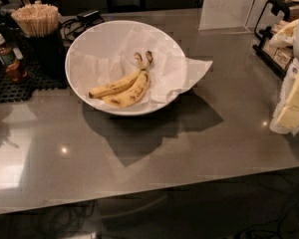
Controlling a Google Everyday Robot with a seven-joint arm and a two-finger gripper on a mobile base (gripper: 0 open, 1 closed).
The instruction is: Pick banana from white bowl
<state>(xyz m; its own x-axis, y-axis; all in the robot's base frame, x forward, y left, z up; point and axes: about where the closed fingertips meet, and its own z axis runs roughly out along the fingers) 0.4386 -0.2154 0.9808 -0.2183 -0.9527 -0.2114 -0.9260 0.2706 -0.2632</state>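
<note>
Two spotted bananas point(122, 89), joined at the stems, lie in the middle of the white bowl point(75, 48), on its crumpled paper liner point(184, 71), which spills over the rim to the right. The bowl stands on the glossy grey tabletop point(214, 143), left of the frame's centre. In the upper left are a holder of wooden stir sticks point(36, 20) and a brown bottle point(6, 58) on a black mat point(10, 88). The pincer point(295, 103) hangs at the right edge, well apart from the bowl; it stands fully open.

Stick cup point(37, 31), brown bottle point(7, 59) on black mat point(17, 88) left; rack point(268, 41), gripper point(295, 103) far right.
</note>
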